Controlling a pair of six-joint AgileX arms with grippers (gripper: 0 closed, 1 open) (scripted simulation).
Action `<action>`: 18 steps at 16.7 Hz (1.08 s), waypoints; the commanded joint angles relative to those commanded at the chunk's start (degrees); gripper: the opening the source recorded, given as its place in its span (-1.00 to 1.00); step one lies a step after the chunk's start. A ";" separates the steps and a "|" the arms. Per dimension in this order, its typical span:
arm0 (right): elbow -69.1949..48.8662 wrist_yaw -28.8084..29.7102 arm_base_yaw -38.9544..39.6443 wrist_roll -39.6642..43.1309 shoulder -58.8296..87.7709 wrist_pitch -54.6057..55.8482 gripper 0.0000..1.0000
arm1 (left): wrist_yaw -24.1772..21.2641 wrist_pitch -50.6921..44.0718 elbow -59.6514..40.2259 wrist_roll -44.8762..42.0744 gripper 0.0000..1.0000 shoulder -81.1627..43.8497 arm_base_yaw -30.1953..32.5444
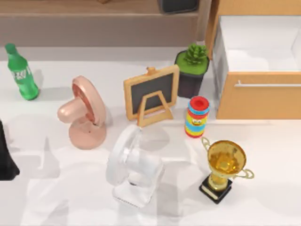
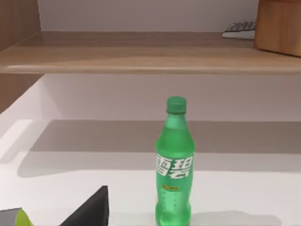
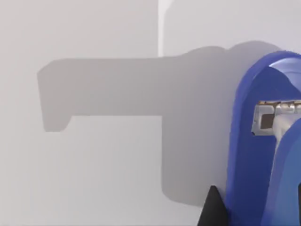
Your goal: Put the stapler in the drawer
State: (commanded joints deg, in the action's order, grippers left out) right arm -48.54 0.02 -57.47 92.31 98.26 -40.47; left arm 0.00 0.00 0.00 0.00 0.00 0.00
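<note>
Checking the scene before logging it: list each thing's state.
drawer: pulled open, white inside.
stapler: blue, close before the right wrist camera, over a white surface.
green bottle: upright, capped.
chalkboard: standing.
trophy: upright.

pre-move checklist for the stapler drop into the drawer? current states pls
1. Drawer pulled out, white inside exposed: ok.
2. Stapler close before the right wrist camera, blue body against a pale surface: ok.
3. Right gripper's hold on the stapler: cannot tell; a dark fingertip sits at its edge.
4. Stapler actually over the drawer's inside: cannot tell.
5. Potted plant and stacked ring toy stand close by the drawer's left side: not ok, watch them.
6. Left arm parked at the table's left edge, facing the green bottle: ok.
</note>
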 joint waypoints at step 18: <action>-7.07 1.93 0.45 -3.44 -4.91 -7.47 -1.00 | 0.00 0.00 0.00 0.00 1.00 0.00 0.00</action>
State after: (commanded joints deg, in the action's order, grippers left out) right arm -55.61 1.95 -57.02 88.87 93.35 -47.94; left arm 0.00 0.00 0.00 0.00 0.00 0.00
